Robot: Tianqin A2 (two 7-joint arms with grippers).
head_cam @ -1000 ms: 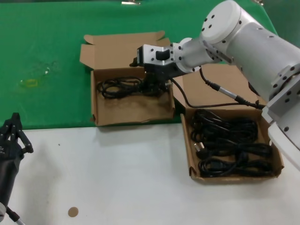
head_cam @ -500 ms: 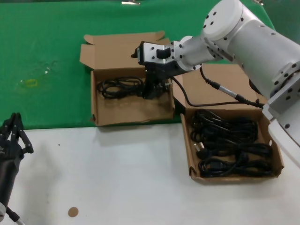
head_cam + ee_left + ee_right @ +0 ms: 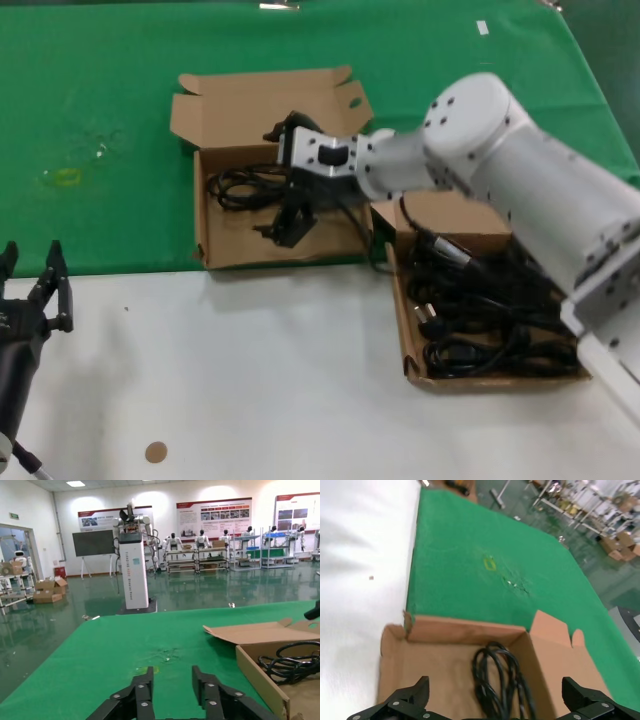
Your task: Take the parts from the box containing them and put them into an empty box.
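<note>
A: Hovering over the squarish cardboard box (image 3: 280,215) on the green cloth (image 3: 90,130), the right gripper (image 3: 290,222) has its jaws spread wide, holding nothing.

B: One coiled black power cable (image 3: 245,186) lies in that box at its 10 o'clock corner. More cables (image 3: 490,310) fill the wider box (image 3: 408,340) at 3 o'clock.

A: The left gripper (image 3: 35,290) waits at 8 o'clock, fingers (image 3: 142,692) parted.

Boxes (image 3: 285,245): brown cardboard
Cables (image 3: 490,300): black (all of them)
Cloth (image 3: 100,120): green
Table (image 3: 250,380): white
</note>
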